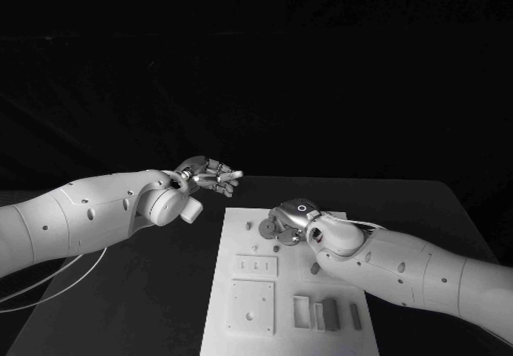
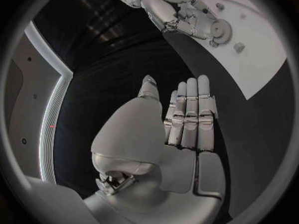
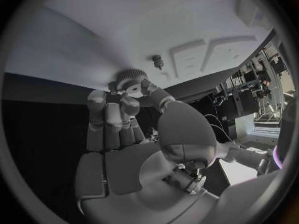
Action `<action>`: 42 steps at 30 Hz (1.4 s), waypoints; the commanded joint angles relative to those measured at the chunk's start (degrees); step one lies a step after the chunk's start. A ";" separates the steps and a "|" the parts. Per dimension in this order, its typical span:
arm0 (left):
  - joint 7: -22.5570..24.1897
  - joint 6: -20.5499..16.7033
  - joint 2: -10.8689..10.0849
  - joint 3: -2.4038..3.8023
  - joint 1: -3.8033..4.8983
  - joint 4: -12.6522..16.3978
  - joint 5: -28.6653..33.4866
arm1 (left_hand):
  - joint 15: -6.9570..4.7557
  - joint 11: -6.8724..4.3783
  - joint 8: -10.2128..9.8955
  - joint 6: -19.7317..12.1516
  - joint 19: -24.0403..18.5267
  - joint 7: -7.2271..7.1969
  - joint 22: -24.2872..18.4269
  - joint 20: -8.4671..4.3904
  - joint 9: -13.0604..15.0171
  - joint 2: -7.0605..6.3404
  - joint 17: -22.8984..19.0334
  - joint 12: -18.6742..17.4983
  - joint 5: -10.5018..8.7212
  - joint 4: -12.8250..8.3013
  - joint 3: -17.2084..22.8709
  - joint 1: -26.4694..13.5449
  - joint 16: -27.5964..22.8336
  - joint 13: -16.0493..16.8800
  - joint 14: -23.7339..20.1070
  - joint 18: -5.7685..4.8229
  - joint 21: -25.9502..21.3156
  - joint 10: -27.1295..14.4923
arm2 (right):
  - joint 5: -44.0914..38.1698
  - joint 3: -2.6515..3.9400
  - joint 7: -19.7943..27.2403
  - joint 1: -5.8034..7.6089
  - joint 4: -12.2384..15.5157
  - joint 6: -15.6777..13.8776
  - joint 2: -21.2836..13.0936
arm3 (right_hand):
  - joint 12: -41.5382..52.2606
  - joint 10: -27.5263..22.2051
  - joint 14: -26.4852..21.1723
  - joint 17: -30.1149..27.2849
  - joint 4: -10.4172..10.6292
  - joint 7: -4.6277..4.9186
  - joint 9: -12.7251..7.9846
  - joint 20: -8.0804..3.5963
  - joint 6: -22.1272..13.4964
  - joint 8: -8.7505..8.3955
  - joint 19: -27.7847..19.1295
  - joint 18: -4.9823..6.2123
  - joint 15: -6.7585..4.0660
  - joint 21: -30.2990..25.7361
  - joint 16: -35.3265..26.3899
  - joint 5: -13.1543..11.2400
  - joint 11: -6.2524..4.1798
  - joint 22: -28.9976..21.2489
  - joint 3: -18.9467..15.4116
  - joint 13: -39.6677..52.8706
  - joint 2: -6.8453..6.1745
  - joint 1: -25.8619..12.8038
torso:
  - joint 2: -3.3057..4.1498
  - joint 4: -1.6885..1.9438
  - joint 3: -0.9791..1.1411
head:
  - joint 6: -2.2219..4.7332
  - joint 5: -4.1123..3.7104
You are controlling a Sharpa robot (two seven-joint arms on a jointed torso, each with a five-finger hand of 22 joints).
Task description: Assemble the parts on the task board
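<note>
Right hand (image 1: 290, 220) fingers pinch a toothed gear (image 3: 131, 76) on the task board (image 1: 246, 326); left hand (image 1: 208, 176) fingers straight, holding nothing.

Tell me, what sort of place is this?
Probably a robotics lab or test bench: a white task board with small parts lies on a black table, the right hand grips a gear, and the backdrop is dark.

Smooth white arm (image 1: 75, 215) shells, silver segmented hand (image 1: 208, 176), thin pale cable (image 1: 53, 285).
</note>
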 commanded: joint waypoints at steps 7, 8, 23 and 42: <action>0.28 0.55 0.12 0.06 0.07 0.15 -0.07 | 0.30 -0.07 -0.43 0.19 -0.22 0.18 0.11 0.03 0.07 -0.10 0.09 -0.25 -0.24 -0.01 -0.34 0.40 -0.33 0.06 0.05 1.18 -0.34 0.28 | 5.99 -0.06 3.54 -0.05 -1.20 4.85 0.15 | 0.02 -0.54 -1.21 -0.43 0.41 0.17 -0.08 0.11 0.12 0.19 -0.82 3.62 -0.21 -0.06 0.11 0.24 -0.23 0.29 -0.43 0.30 3.53 -1.63 | 0.01 -0.02 0.01 | -0.12 0.07; 0.24 0.55 0.12 0.06 0.07 0.14 -0.07 | 0.30 -0.06 -0.44 0.18 -0.22 0.18 0.11 0.03 0.07 -0.10 0.10 -0.26 -0.24 -0.01 -0.34 0.38 -0.34 0.06 0.05 1.18 -0.34 0.27 | 6.09 -0.06 3.52 -0.05 -1.30 5.03 0.19 | 0.02 -0.59 -1.30 -0.49 0.45 0.19 -0.10 0.12 0.09 0.17 -0.85 3.62 -0.20 -0.06 0.11 0.24 -0.21 0.30 -0.47 0.32 3.55 -1.76 | 0.01 0.00 0.01 | -0.14 0.06; -0.14 0.75 -0.10 0.06 0.07 0.28 -0.56 | 0.30 0.03 -0.64 -0.12 -0.22 0.30 0.16 0.01 0.05 -0.20 0.21 -0.48 -0.24 -0.04 -0.37 0.39 -0.47 0.07 0.07 1.19 -0.40 0.07 | 5.85 -0.05 2.26 -0.03 -1.28 4.65 -0.20 | 0.19 -1.45 -2.24 -0.94 0.58 0.84 -0.86 0.13 -2.68 -1.24 -1.08 3.62 0.34 -0.14 0.18 0.26 0.39 0.36 0.02 0.72 1.28 -1.86 | -0.03 -0.02 0.01 | -0.01 0.04; -0.13 0.24 -0.62 0.06 0.07 0.37 -0.55 | 0.32 0.07 -0.69 -0.18 -0.23 0.34 0.18 0.04 0.07 -0.16 0.27 -0.55 -0.24 -0.02 -0.38 0.29 -0.55 0.09 0.07 1.18 -0.44 0.04 | 6.54 0.62 0.52 1.48 3.44 2.14 -4.78 | 0.34 -1.41 -2.12 -0.86 0.72 0.90 -0.60 0.18 -1.57 -0.50 -1.04 3.62 0.43 -0.08 0.28 0.26 0.46 0.40 -0.03 0.78 1.39 -2.07 | -0.13 -0.30 0.11 | 0.47 0.07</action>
